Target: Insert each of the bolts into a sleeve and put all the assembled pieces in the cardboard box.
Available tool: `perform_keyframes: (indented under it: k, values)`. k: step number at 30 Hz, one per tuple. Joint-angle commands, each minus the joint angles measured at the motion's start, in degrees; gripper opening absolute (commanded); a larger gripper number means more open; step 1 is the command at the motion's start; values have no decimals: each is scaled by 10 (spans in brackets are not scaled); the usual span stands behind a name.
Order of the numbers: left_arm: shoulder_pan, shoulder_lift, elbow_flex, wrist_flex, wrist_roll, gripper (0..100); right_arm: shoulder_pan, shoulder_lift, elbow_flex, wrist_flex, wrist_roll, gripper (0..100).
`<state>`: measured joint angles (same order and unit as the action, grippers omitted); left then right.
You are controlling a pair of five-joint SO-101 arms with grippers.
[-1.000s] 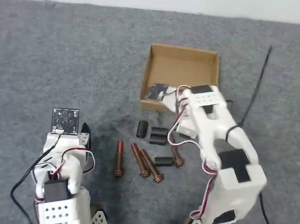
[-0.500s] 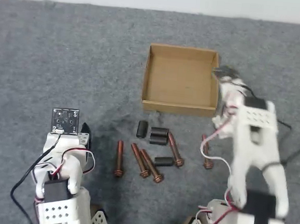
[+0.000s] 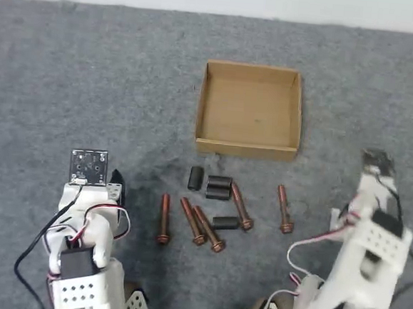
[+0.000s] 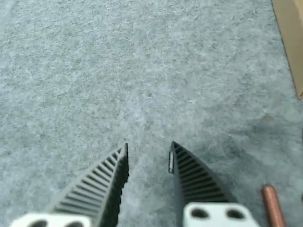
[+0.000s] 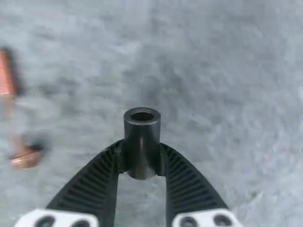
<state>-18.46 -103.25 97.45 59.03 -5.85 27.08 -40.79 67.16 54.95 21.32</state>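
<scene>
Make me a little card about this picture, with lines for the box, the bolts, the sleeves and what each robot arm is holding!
Cardboard box: empty
Bolts: five, lying loose on the carpet
Loose sleeves: four, on the carpet near the bolts
Left jaws: open, holding nothing
Right jaws: shut on one black sleeve
Assembled pieces: none yet

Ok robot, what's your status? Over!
Right gripper shut on sleeve. Left gripper open, empty. Five bolts loose on carpet, cardboard box empty. Nothing in the way.
</scene>
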Motion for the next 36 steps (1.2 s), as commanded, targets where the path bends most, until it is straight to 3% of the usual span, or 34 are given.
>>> perform_keyframes:
  k: [1,7,16,21,30,36]
  values:
    - [-1,-11,-9,0,-2,137,54,-76,59,-41,-6,6]
    - [4,-11,-10,-1,-1,137,99,-142,113,-42,-4,6]
    - [7,-7,-95,3,-3,137,101,-149,121,-47,-3,6]
    - [67,11,-189,49,-3,137,101,-149,122,-56,-6,6]
    - [129,296,-400,61,0,137,101,-149,122,-56,-6,6]
    - [211,455,-492,86,1,141,101,-149,123,-57,-6,6]
